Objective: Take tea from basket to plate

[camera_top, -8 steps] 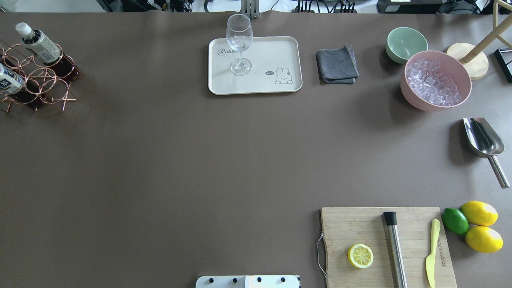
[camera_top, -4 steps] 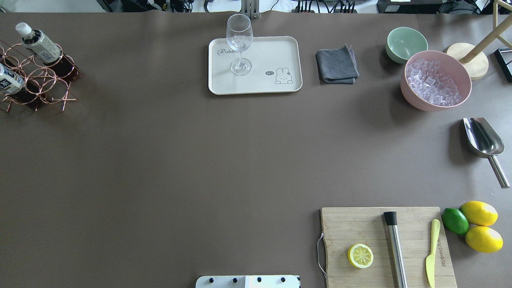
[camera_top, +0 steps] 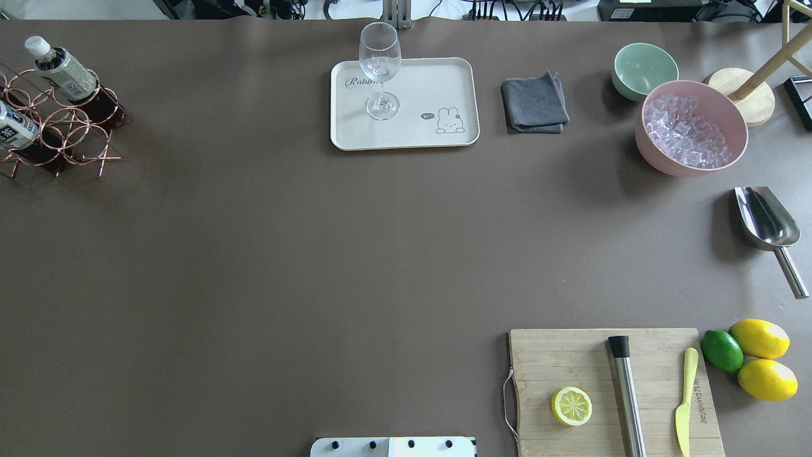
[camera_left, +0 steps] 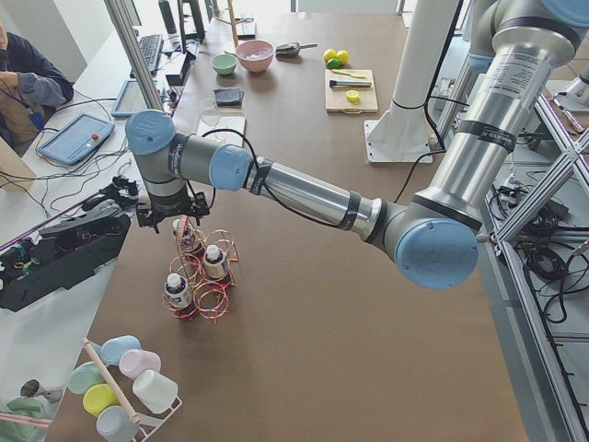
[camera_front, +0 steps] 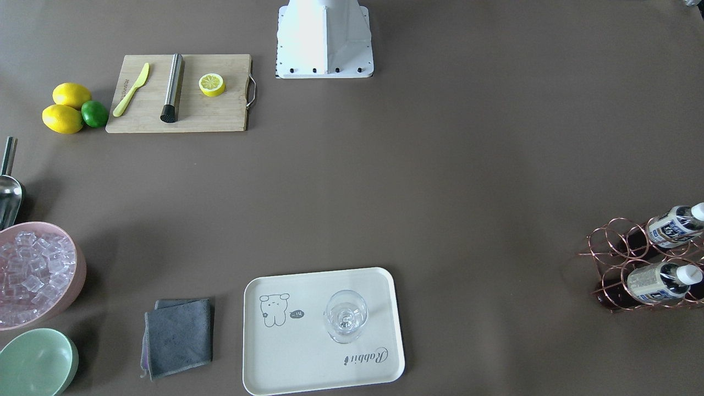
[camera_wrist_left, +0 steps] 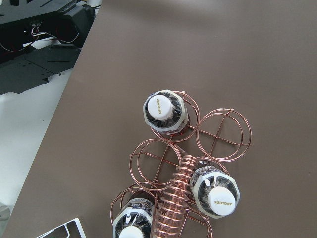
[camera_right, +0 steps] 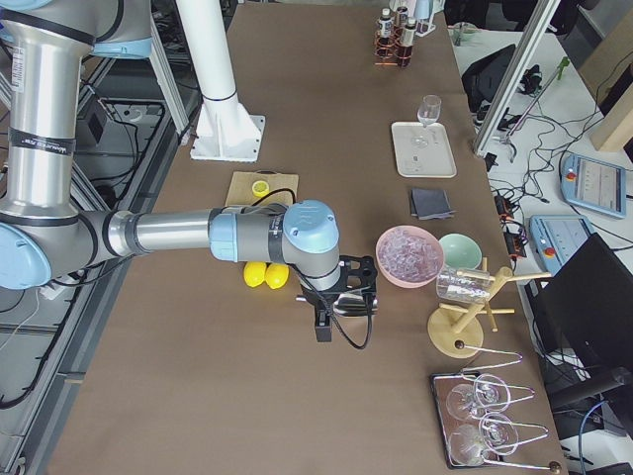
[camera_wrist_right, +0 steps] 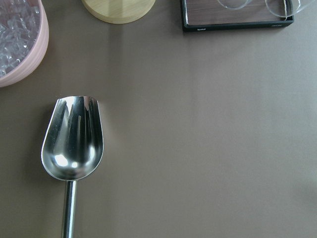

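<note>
Three tea bottles stand in a copper wire basket (camera_top: 76, 127) at the table's far left. Two show from overhead (camera_top: 60, 66) (camera_top: 13, 130). The left wrist view looks straight down on all three white caps (camera_wrist_left: 164, 110) (camera_wrist_left: 218, 194) (camera_wrist_left: 131, 228). My left gripper (camera_left: 175, 221) hangs just above the basket in the exterior left view; it is open. The cream plate (camera_top: 431, 89) lies at the far middle with a wine glass (camera_top: 380, 70) on it. My right gripper (camera_right: 326, 317) hovers over a steel scoop (camera_wrist_right: 73, 141); it is open.
A grey cloth (camera_top: 534, 105), a mint bowl (camera_top: 644, 68) and a pink bowl of ice (camera_top: 691, 127) sit right of the plate. A cutting board (camera_top: 558, 355) with a lemon half, muddler and knife lies front right, beside two lemons and a lime (camera_top: 721, 350).
</note>
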